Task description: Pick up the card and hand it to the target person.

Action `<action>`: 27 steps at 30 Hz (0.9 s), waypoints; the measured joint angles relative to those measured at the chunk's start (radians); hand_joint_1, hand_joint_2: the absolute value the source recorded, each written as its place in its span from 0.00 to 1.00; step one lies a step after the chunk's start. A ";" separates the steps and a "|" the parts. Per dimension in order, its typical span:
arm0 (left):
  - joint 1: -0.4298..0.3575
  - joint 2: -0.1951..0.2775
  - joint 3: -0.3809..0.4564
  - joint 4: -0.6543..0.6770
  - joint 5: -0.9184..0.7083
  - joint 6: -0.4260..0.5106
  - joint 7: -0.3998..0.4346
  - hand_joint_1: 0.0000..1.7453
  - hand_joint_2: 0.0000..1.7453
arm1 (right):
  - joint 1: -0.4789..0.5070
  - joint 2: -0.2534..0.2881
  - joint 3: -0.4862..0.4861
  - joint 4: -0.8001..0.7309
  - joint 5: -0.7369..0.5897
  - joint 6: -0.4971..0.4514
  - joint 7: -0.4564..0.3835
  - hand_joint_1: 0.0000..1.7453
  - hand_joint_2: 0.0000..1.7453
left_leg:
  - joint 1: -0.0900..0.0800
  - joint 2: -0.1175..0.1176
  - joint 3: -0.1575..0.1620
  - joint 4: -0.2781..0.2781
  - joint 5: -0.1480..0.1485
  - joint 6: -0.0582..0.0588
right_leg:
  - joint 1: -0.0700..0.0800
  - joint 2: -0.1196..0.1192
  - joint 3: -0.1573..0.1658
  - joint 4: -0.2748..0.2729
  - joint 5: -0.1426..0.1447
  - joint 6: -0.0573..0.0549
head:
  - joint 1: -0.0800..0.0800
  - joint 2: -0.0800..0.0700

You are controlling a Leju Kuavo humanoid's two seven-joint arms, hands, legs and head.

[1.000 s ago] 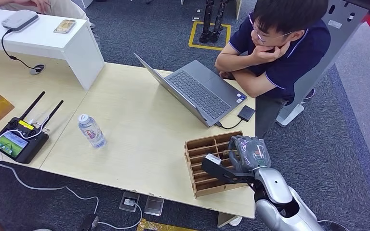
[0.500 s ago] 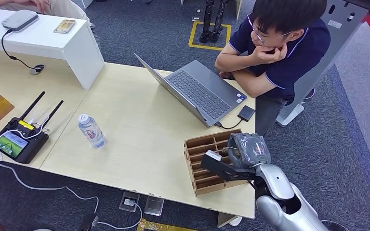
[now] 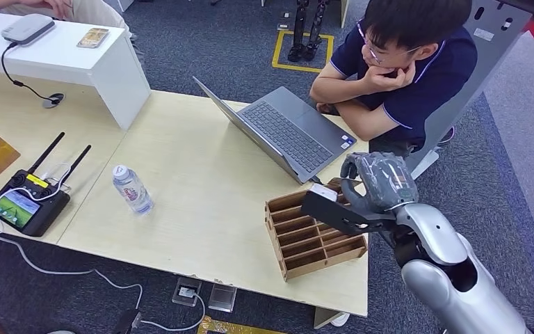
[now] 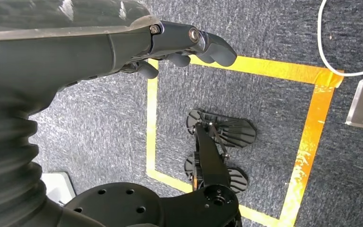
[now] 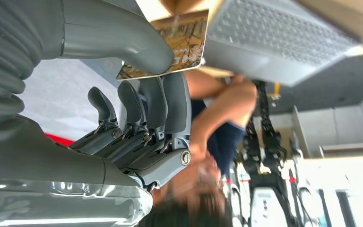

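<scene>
On the pale wooden table (image 3: 201, 202), a brown slotted cardboard organizer (image 3: 314, 235) sits near the right corner, an open grey laptop (image 3: 285, 132) just beyond it, a clear water bottle (image 3: 133, 189) well to the left. The seated person in a navy shirt (image 3: 410, 66) leans on the far edge. The right hand (image 3: 382, 186) hovers above the organizer, pinching the brown patterned card (image 5: 179, 42) between thumb and fingers (image 5: 170, 109). The left hand (image 4: 170, 45) hangs over dark carpet, fingers open, holding nothing.
</scene>
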 joint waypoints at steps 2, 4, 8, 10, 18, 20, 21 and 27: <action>0.000 0.001 0.000 0.000 0.001 0.000 0.000 0.00 1.00 | -0.017 -0.009 -0.007 -0.033 -0.008 -0.002 0.002 0.80 1.00 | 0.000 0.000 0.000 0.000 0.000 0.000 | 0.000 0.000 0.000 0.000 0.000 0.000 | 0.000 0.000; 0.001 0.001 0.001 0.000 0.001 -0.001 0.000 0.00 1.00 | -0.029 -0.015 -0.012 -0.058 0.001 -0.023 -0.007 0.80 1.00 | 0.000 0.000 0.000 0.000 0.000 0.000 | 0.000 0.000 0.000 0.000 0.000 0.000 | 0.000 0.000; 0.000 0.001 0.001 0.000 -0.001 -0.007 -0.001 0.00 1.00 | -0.036 -0.017 -0.014 -0.079 0.091 -0.143 -0.067 0.80 1.00 | 0.000 0.000 0.000 0.000 0.000 0.000 | 0.000 0.000 0.000 0.000 0.000 0.000 | 0.000 0.000; 0.000 0.001 0.000 0.000 -0.002 -0.010 -0.001 0.00 1.00 | -0.037 -0.016 -0.014 -0.078 0.153 -0.217 -0.096 0.80 1.00 | 0.000 0.000 0.000 0.000 0.000 0.000 | 0.000 0.000 0.000 0.000 0.000 0.000 | 0.000 0.000; 0.000 -0.004 0.000 0.000 -0.003 -0.009 0.000 0.00 1.00 | -0.027 0.022 -0.014 0.022 0.365 -0.480 -0.149 0.80 1.00 | 0.000 0.000 -0.001 0.000 0.000 0.000 | 0.000 0.000 0.000 0.000 0.000 0.000 | 0.000 0.000; 0.000 -0.005 0.000 0.000 -0.003 -0.009 0.000 0.00 1.00 | -0.024 0.035 -0.014 0.061 0.384 -0.522 -0.153 0.80 1.00 | 0.000 0.000 -0.001 0.000 0.000 0.000 | 0.000 0.000 0.000 0.000 0.000 0.000 | 0.000 0.000; 0.000 -0.005 0.000 0.000 -0.003 -0.008 0.000 0.00 1.00 | -0.023 0.040 -0.014 0.079 0.389 -0.536 -0.154 0.80 1.00 | 0.000 0.000 -0.001 0.000 0.000 0.000 | 0.000 0.000 0.000 0.000 0.000 0.000 | 0.000 0.000; 0.000 -0.006 0.000 0.000 -0.003 -0.009 0.000 0.00 1.00 | -0.021 0.062 -0.015 0.151 0.416 -0.561 -0.138 0.80 1.00 | 0.000 0.000 -0.001 0.000 0.000 0.000 | 0.000 0.000 0.000 0.000 0.000 0.000 | 0.000 0.000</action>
